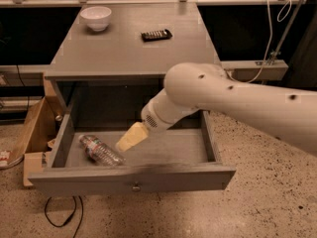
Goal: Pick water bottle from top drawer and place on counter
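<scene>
The water bottle [100,150] lies on its side in the front left of the open top drawer [133,178], its cap end toward the back left. My gripper [130,138], cream-coloured, hangs inside the drawer just right of the bottle, close to its bottom end. I cannot tell if it touches the bottle. The white arm reaches in from the right and hides the drawer's right rear. The grey counter [124,46] spreads above the drawer.
A white bowl [95,18] stands at the counter's back left. A dark remote-like object [156,34] lies at its back middle. A cardboard box [30,128] sits left of the cabinet. A black cable [59,217] lies on the speckled floor in front.
</scene>
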Robot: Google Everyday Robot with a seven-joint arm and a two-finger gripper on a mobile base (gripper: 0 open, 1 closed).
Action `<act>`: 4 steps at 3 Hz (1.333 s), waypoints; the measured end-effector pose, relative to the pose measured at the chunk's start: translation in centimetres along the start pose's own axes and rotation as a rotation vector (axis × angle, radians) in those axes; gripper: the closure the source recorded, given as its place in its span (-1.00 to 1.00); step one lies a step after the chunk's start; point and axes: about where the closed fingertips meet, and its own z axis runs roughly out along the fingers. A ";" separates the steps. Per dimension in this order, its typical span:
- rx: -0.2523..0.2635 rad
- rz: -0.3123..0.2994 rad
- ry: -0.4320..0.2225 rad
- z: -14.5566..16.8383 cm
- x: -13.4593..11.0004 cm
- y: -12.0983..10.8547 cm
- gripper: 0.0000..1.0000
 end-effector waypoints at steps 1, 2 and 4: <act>-0.018 0.070 0.016 5.3 -0.4 1.8 -1.00; 0.003 0.115 0.055 9.1 -1.1 2.3 -1.00; 0.020 0.217 0.095 13.2 -2.0 3.2 -1.00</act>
